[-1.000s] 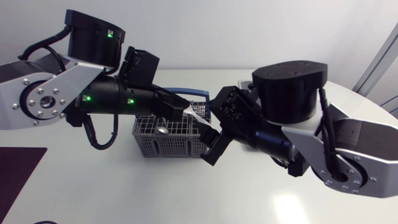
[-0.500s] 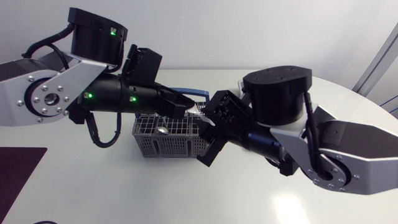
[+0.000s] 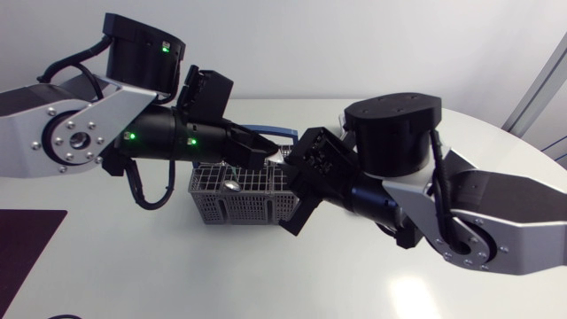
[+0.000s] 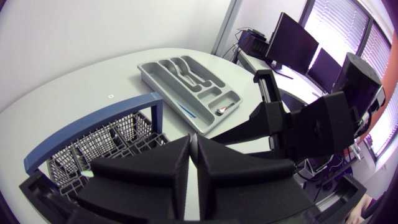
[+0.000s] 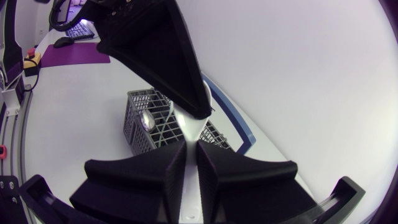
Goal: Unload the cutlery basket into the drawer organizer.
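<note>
- My left gripper (image 3: pixel 264 152) is clamping the upper end of a pale cutlery piece (image 5: pixel 191 130) – the fingers are pressed almost flat together on it, with only a thin slit showing in the left wrist view.
- My right gripper (image 5: pixel 191 165) is meeting it tip to tip. Its two fingers are closing on the lower end of the same piece from both sides, so both grippers are gripping it at once.
- The pair is hanging just above the far right corner of the cutlery basket (image 3: pixel 235 211), and the piece is being held only slightly tilted in the air, clear of the mesh.
- The basket, grey wire with a blue handle (image 4: pixel 93 127), is standing on the white table (image 3: pixel 177 275) under my left forearm. A metal spoon (image 5: pixel 147 118) is standing in one of its compartments, bowl up.
- The grey drawer organizer (image 4: pixel 169 98) is lying on the table beyond the basket and near it, seen ahead of my left fingers. Cutlery is lying in its long compartments, and a small spoon (image 4: pixel 225 109) is lying in the short compartment at the end nearest my right arm.
- My left arm is reaching in across the basket from its side, and my right arm is reaching past the basket's right end – its wrist is sitting well above the table.
</note>
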Action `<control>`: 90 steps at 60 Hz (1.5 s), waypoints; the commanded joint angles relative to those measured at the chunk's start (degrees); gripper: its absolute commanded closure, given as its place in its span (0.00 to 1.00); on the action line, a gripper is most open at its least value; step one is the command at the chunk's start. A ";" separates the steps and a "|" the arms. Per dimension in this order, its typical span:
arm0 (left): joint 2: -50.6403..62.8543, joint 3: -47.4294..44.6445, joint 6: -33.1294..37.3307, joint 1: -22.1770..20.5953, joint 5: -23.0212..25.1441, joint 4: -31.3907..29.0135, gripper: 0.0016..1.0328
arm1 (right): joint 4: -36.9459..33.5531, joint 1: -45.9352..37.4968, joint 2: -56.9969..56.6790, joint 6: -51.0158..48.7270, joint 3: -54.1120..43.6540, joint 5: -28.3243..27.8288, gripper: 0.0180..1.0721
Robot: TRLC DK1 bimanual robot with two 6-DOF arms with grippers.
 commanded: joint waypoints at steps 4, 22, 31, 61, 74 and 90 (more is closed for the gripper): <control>1.25 1.66 -1.35 -0.23 1.38 -0.09 0.95 | 0.05 -0.36 1.22 -0.14 1.55 -0.13 0.91; 1.17 2.01 -1.52 0.13 1.47 -0.44 0.54 | -0.30 -0.80 0.95 -0.58 0.58 -1.54 0.92; -0.24 3.85 -1.52 2.06 1.47 -1.49 0.11 | -1.88 -1.76 -0.98 -1.45 -0.29 -2.77 0.92; -4.37 6.93 19.13 12.34 3.49 -12.57 0.06 | -11.02 -21.80 -11.44 -14.29 -6.89 -20.17 0.92; -5.60 2.80 35.74 12.87 3.49 -18.37 0.05 | -15.33 -33.40 -9.77 -25.54 -8.03 -29.40 0.92; -4.99 0.60 47.17 13.66 3.67 -21.62 0.05 | -20.69 -45.97 -1.86 -42.76 -6.01 -36.61 0.92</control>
